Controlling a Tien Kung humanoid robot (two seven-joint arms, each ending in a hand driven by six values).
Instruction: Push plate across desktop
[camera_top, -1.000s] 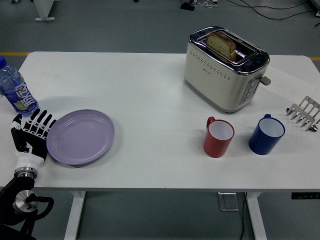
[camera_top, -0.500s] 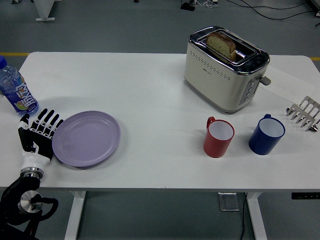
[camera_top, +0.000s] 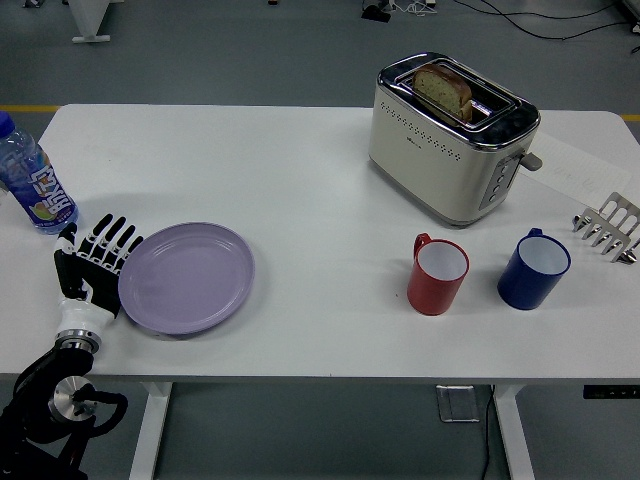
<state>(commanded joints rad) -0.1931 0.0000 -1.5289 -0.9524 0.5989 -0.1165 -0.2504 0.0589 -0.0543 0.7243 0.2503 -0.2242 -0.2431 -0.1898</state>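
A lilac plate (camera_top: 188, 277) lies flat on the white table (camera_top: 320, 200) at the front left. My left hand (camera_top: 97, 258) stands on the table with its fingers straight and spread, pressed against the plate's left rim. It holds nothing. The left arm comes up from the lower left corner. My right arm does not show.
A water bottle (camera_top: 32, 178) stands just behind my left hand. A red mug (camera_top: 438, 273) and a blue mug (camera_top: 533, 269) stand right of the plate. A toaster (camera_top: 450, 135) with bread stands at the back, and a metal rack (camera_top: 608, 228) at the right edge.
My left hand has moved to the right along the table, and the plate has slid to the right with it, toward the red mug.
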